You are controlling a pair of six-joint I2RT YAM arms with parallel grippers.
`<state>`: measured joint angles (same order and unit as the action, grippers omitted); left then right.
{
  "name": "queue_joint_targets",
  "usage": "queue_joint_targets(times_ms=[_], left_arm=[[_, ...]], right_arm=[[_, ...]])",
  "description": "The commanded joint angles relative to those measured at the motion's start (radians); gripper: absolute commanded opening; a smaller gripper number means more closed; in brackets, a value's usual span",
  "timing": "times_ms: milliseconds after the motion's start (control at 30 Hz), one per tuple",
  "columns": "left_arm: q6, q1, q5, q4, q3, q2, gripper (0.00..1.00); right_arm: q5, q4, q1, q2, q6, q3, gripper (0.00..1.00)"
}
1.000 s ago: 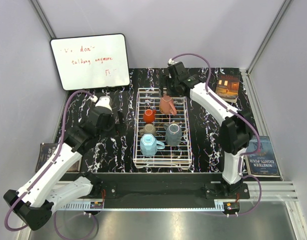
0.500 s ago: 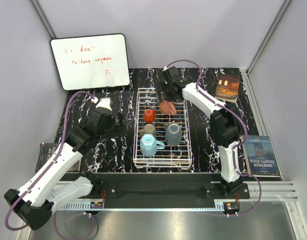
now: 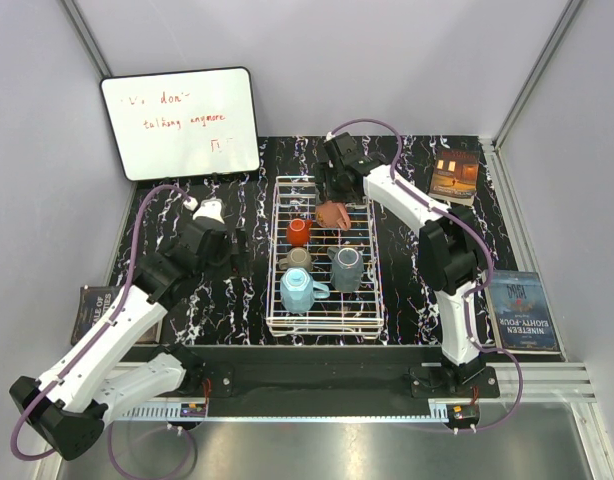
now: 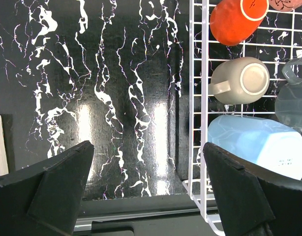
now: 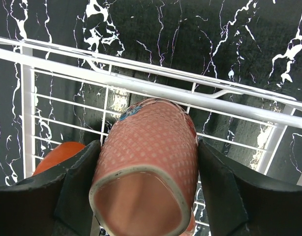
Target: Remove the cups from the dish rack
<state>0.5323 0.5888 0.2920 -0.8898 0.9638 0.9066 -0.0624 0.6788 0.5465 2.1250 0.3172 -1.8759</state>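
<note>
Pale-dotted salmon mug (image 5: 152, 143), white rack (image 5: 141, 86)

A whiteboard (image 3: 180, 122) with red writing leans against the back wall, just beyond the far left corner of the black, white-veined table (image 3: 399, 272). One book (image 3: 455, 175) lies at the table's far right corner. A second book (image 3: 522, 312) lies off its near right edge and a third (image 3: 89, 308) off its near left edge.

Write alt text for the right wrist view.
The right hand clasps a salmon-orange mug between its two dark fingers, base toward the camera, above the rim of the white wire dish rack. A red mug peeks in at lower left, over a black marbled tabletop.
</note>
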Motion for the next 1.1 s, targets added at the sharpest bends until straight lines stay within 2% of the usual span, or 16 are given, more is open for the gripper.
queue_joint_targets(times_ms=[0, 467, 600, 733, 867, 900, 933, 1067], left_arm=[[0.006, 0.005, 0.016, 0.022, 0.007, 0.011, 0.99], [0.023, 0.003, 0.019, 0.051, 0.036, 0.04, 0.99], [0.038, 0.003, -0.001, 0.084, 0.046, 0.044, 0.99], [0.058, 0.003, -0.049, 0.152, 0.044, 0.032, 0.99], [0.118, 0.003, -0.14, 0.282, 0.043, 0.008, 0.99], [0.129, 0.003, -0.155, 0.361, 0.035, 0.0, 0.99], [0.152, 0.003, -0.172, 0.409, 0.024, -0.011, 0.99], [0.213, -0.003, -0.267, 0.665, -0.066, -0.041, 0.99]], right_arm=[[0.015, 0.01, 0.017, -0.048, 0.014, -0.02, 0.0], [0.047, 0.024, 0.023, -0.247, 0.054, -0.006, 0.0], [0.142, -0.016, 0.023, -0.322, 0.083, 0.035, 0.0], [0.239, -0.152, 0.013, -0.419, 0.135, 0.156, 0.0], [0.37, -0.29, -0.052, -0.532, 0.279, 0.303, 0.0], [0.447, -0.342, -0.092, -0.556, 0.316, 0.349, 0.0], [0.484, -0.461, -0.109, -0.577, 0.353, 0.445, 0.0], [0.628, -0.709, -0.167, -0.668, 0.511, 0.622, 0.0]])
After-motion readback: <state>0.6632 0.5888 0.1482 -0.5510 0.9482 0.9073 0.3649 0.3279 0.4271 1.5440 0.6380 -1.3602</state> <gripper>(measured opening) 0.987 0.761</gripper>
